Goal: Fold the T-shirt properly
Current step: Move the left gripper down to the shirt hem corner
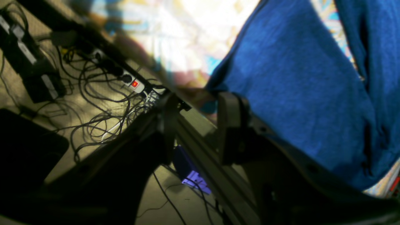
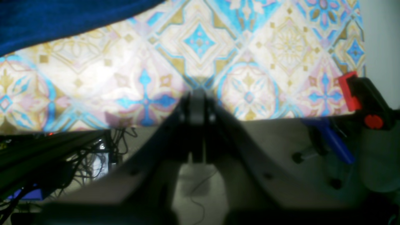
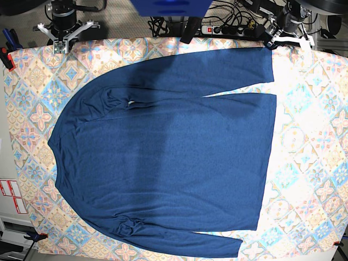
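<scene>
The T-shirt (image 3: 163,147) lies spread flat on the tile-patterned tablecloth (image 3: 307,163), collar to the left, hem to the right, both long sleeves stretched out along the far and near edges. My left gripper (image 3: 280,39) hovers at the far right table edge beside the far sleeve's cuff. In the left wrist view its jaws (image 1: 195,103) stand apart, the blue fabric (image 1: 297,87) just beyond the right finger and nothing between them. My right gripper (image 3: 60,41) sits at the far left edge, shut and empty (image 2: 197,93), with the shirt (image 2: 47,18) off to its lower right.
A power strip (image 1: 134,83) and tangled cables lie on the floor below the far table edge. A red clamp (image 2: 348,90) and a blue-handled clamp (image 2: 334,140) hold the cloth at the corner near my right gripper. Another red clamp (image 3: 5,57) shows at the left edge.
</scene>
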Action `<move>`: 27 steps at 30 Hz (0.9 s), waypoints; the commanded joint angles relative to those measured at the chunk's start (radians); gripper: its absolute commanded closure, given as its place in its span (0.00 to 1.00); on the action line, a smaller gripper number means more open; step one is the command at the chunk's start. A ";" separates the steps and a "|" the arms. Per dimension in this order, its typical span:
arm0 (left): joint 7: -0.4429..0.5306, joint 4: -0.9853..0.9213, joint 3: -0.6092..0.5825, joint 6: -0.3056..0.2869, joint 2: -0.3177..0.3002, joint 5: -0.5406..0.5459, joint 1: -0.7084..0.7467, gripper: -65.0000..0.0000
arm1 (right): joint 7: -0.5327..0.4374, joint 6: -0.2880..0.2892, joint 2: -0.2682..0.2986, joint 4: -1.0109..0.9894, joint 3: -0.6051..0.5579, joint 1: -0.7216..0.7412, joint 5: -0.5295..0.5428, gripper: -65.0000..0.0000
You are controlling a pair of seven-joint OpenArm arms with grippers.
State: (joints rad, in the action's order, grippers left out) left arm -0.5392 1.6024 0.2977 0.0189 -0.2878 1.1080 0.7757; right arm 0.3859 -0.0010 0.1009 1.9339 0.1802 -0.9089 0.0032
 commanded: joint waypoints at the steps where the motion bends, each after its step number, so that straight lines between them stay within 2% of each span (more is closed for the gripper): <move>1: 0.006 0.009 0.005 -0.015 -0.008 0.011 0.006 0.67 | -0.020 -0.006 0.006 0.020 0.005 -0.011 -0.002 1.00; 22: 0.006 0.014 0.005 -0.015 -0.008 0.014 -0.043 0.67 | -0.020 -0.006 0.006 0.020 0.005 -0.013 -0.002 1.00; 27: -0.089 0.009 0.007 -0.015 -0.006 0.013 -0.091 0.67 | -0.020 -0.006 0.004 0.020 0.005 -0.013 -0.002 1.00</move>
State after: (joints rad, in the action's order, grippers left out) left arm -0.6491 1.6012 0.3103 0.0319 -0.2962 1.0977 0.7059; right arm 0.3859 -0.0021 0.1005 1.9339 0.1802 -0.9092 0.0032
